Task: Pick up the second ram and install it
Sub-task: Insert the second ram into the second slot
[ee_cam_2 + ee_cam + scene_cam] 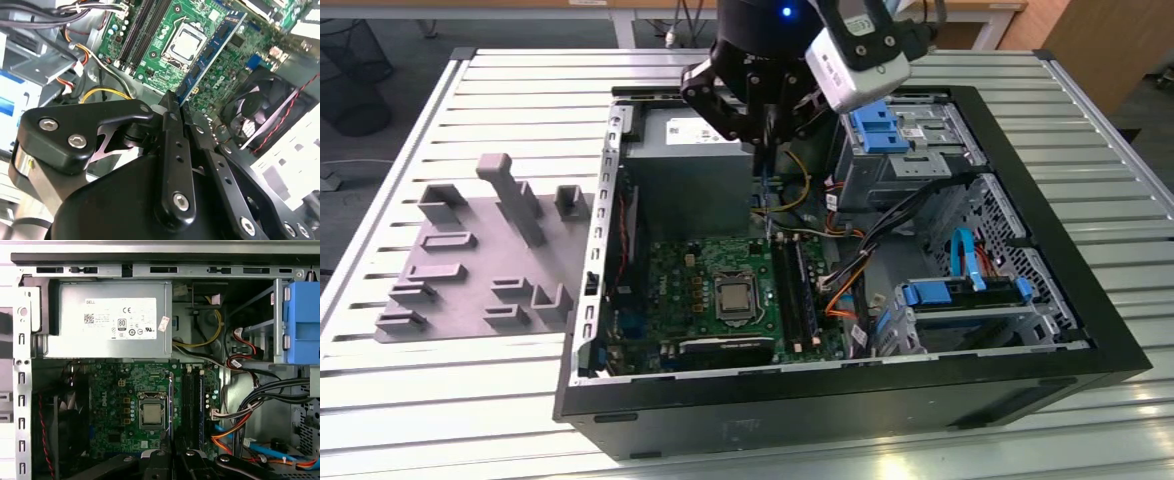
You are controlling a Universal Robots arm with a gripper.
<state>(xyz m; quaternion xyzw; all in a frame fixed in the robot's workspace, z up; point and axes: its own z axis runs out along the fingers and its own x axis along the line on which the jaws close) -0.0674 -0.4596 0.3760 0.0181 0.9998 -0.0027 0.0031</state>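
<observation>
An open computer case lies on a slatted table; a grey fixture block sits beside the case, on the exterior view's left

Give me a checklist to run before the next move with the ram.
1. Grip: ok. The gripper is shut on the ram.
2. Ram seated: not ok. It hangs over the open case, in no slot.
3. Slots in sight: ok, in the first wrist view.
4. Free slot: cannot tell which is empty.
5. Cables: ok. They lie beside the slots, not across them.
</observation>
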